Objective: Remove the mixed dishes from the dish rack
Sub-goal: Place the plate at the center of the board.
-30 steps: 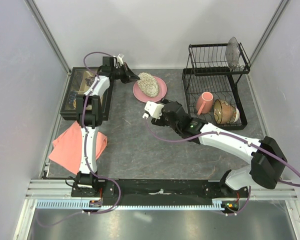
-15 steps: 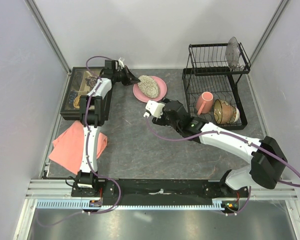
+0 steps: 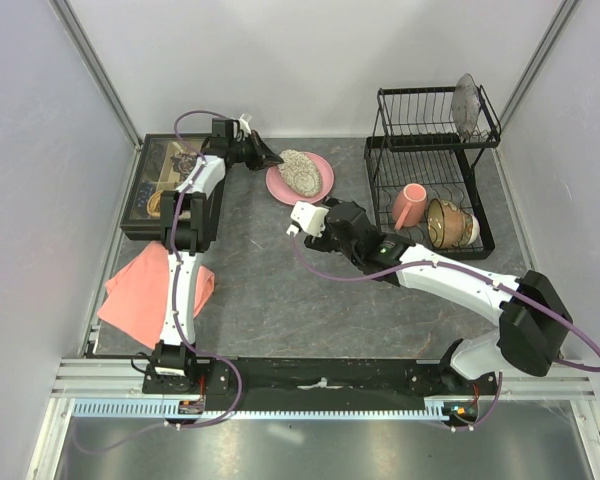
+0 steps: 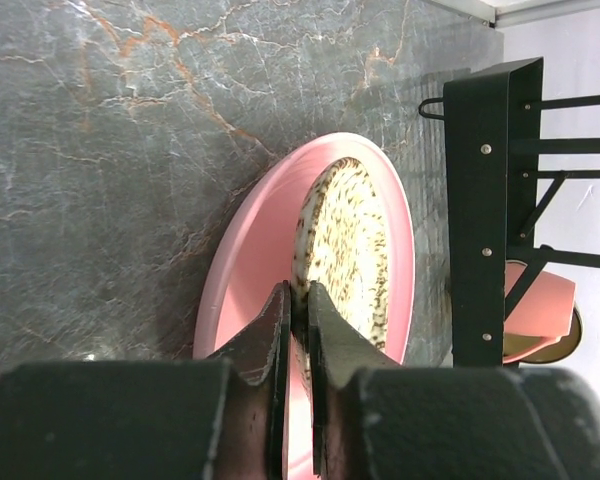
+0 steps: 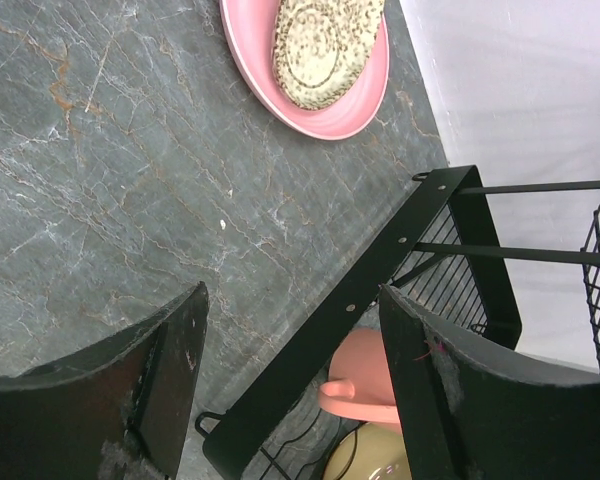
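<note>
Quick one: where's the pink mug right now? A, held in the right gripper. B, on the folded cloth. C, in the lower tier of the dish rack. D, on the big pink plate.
C: the mug lies inside the lower tier of the dish rack, beside the bowl.

Smaller plate (image 3: pixel 298 170) lying on large plate (image 3: pixel 322 184), dish rack (image 3: pixel 369 180) to their right, mug (image 3: pixel 410 205) left of bowl (image 3: pixel 448 222) in its lower tier, tray (image 3: pixel 132 192) far left, cloth (image 3: pixel 130 292) before it.
</note>
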{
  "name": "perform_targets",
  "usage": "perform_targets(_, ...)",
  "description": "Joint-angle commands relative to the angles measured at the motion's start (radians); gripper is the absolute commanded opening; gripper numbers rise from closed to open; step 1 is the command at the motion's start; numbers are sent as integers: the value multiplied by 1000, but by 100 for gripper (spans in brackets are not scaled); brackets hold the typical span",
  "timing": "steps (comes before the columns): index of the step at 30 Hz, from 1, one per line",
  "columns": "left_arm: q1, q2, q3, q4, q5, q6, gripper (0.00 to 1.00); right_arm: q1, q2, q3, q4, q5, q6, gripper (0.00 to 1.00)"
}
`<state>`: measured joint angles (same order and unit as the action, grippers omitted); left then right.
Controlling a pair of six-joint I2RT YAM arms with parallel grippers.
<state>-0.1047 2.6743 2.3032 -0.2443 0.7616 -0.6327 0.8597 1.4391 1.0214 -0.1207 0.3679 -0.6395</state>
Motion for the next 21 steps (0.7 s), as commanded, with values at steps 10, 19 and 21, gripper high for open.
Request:
perform_targets(10,-13,-5,33,36,47,4,35,-39,-6,3,61,52,11,76)
perform_targets(19,-13,-45,-4,5,27,48,50,-73,-48,-3,72,77,18,77)
perform_targets(21,-12,-56,-17,-9,24,57,55,-80,-63,-7,70,78,17,77)
